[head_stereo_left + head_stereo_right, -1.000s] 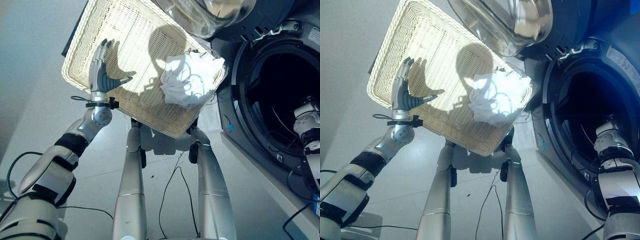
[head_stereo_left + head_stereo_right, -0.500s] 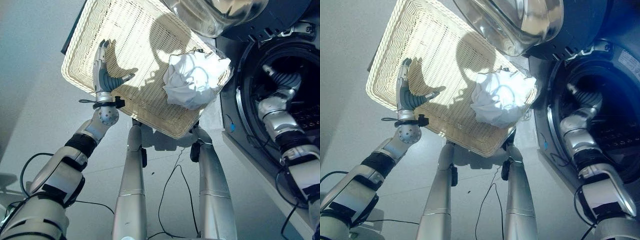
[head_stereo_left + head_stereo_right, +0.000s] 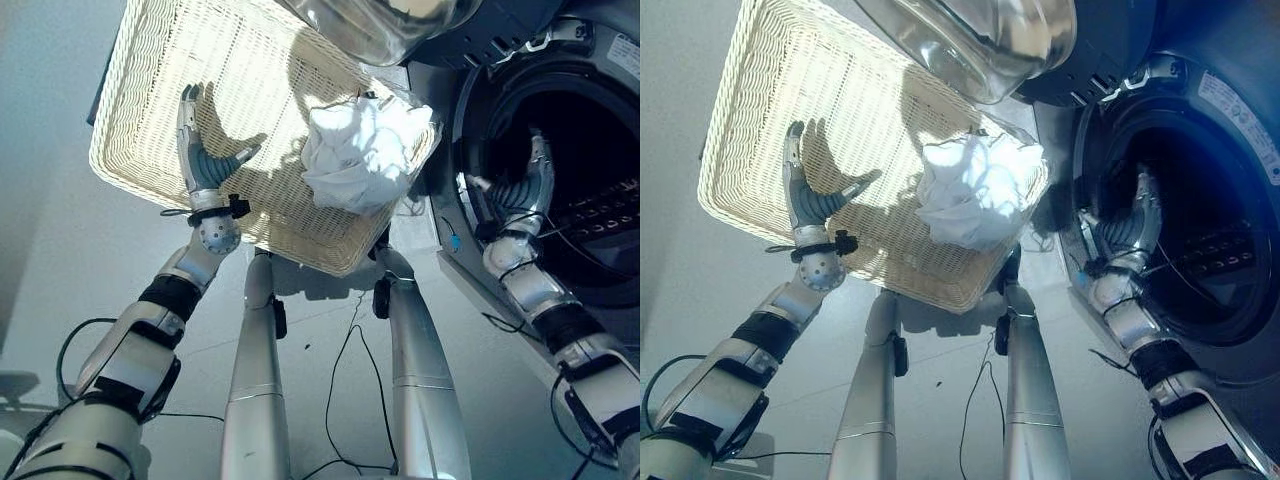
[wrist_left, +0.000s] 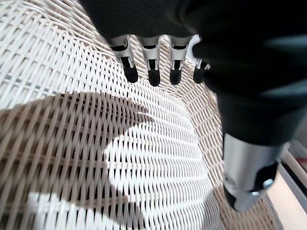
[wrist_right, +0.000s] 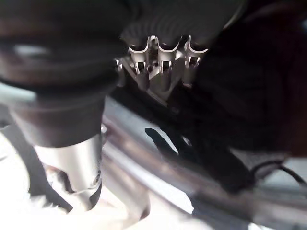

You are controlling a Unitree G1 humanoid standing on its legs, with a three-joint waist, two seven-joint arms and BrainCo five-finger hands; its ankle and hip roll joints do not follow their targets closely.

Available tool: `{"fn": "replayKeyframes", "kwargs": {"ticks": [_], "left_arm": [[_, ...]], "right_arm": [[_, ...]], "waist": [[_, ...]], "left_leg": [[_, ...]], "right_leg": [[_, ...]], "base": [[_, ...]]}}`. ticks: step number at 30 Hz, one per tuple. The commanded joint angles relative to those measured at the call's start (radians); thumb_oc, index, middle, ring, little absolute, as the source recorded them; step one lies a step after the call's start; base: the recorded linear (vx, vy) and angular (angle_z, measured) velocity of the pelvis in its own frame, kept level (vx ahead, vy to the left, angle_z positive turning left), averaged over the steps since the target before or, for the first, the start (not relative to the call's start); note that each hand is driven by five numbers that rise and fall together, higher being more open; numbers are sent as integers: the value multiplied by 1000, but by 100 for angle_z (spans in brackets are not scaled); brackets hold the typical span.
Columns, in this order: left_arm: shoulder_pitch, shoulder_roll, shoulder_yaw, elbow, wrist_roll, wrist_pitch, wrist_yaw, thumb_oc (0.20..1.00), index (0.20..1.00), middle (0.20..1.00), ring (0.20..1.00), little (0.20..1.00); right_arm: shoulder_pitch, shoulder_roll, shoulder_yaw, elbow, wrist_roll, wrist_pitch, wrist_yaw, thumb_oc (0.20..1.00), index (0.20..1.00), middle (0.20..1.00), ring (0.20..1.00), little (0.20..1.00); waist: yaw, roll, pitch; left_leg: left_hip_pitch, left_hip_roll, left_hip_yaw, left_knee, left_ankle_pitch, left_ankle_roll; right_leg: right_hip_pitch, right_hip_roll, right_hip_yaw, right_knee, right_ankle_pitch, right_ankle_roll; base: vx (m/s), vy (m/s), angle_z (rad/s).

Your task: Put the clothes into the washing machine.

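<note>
Your right hand (image 3: 525, 185) hangs at the mouth of the washing machine (image 3: 590, 60), fingers straight and relaxed, holding nothing; its wrist view shows the fingertips against the dark drum (image 3: 600, 150). Your left hand (image 3: 205, 160) is spread flat over the woven floor of the wicker basket (image 3: 140, 120), thumb splayed out to the side, also empty.

What you are after is the white garment (image 3: 355, 150), bunched into a loose ball in the basket corner nearest the machine, touching or nearly touching the basket's rim. It lies well apart from the left hand and between the two hands, with the machine's open glass door (image 3: 380, 25) just above it.

Expect it to be light, soft and floppy, with no stiffness to speak of. It will sag and trail once lifted, and a shallow pinch may bring up only one fold while the rest drags behind. Take hold at the raised middle of the bundle, where the folds are thickest, and curl the fingers and thumb deep round a good handful. The brightness on the cloth hides its edges, so you probably cannot count on finding a hem or sleeve to grab. Mind that a trailing end could snag on the basket rim or the door seal.
</note>
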Motion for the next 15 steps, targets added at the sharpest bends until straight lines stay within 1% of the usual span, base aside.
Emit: {"fn": "replayKeyframes", "kwargs": {"ticks": [1, 4, 6, 8, 9, 13, 15], "left_arm": [[12, -34, 65, -37, 45, -24, 42, 1000, 1000, 1000, 1000, 1000], [17, -37, 69, -39, 47, -23, 44, 1000, 1000, 1000, 1000, 1000], [40, -53, 87, -58, 59, -16, 58, 1000, 1000, 1000, 1000, 1000], [46, -60, 93, -66, 65, -10, 63, 1000, 1000, 1000, 1000, 1000], [54, -67, 102, -72, 71, -10, 64, 1000, 1000, 1000, 1000, 1000], [64, -90, 115, -85, 84, 3, 65, 1000, 1000, 1000, 1000, 1000], [63, -97, 122, -87, 80, 7, 60, 1000, 1000, 1000, 1000, 1000]], "right_arm": [[53, 1, -15, -89, -52, -60, 6, 1000, 1000, 1000, 1000, 1000], [63, 7, -16, -106, -67, -67, 12, 1000, 1000, 1000, 1000, 1000], [101, 36, -8, -206, -150, -116, 48, 1000, 1000, 1000, 1000, 1000], [108, 43, -4, -244, -173, -130, 61, 1000, 1000, 1000, 1000, 1000], [112, 46, 1, -277, -215, -145, 67, 1000, 1000, 1000, 1000, 1000], [75, 32, 30, -371, -312, -167, 106, 1000, 1000, 1000, 1000, 1000], [50, 28, 45, -397, -338, -173, 120, 1000, 1000, 1000, 1000, 1000]], "waist": [[-12, -9, -21], [-13, -9, -21], [-17, -7, -21], [-18, -6, -21], [-19, -4, -21], [-13, 0, -21], [-9, 3, -21]], "left_leg": [[-4, -66, 75, 115, -107, 45], [-4, -66, 75, 115, -106, 45], [-4, -64, 78, 117, -102, 47], [-4, -65, 78, 118, -101, 47], [-4, -65, 79, 118, -100, 47], [-2, -65, 74, 118, -95, 45], [-1, -65, 72, 119, -94, 44]], "right_leg": [[94, 83, -41, -260, 199, 63], [94, 83, -40, -260, 198, 63], [93, 83, -37, -252, 195, 62], [93, 84, -36, -251, 194, 62], [93, 85, -35, -251, 195, 62], [97, 84, -33, -247, 190, 63], [98, 83, -34, -244, 187, 64]], "base": [[5, 31, -1], [0, 0, 0], [1, 42, -3], [1, 28, -3], [0, 0, 0], [0, 0, 0], [0, 0, 0]]}}
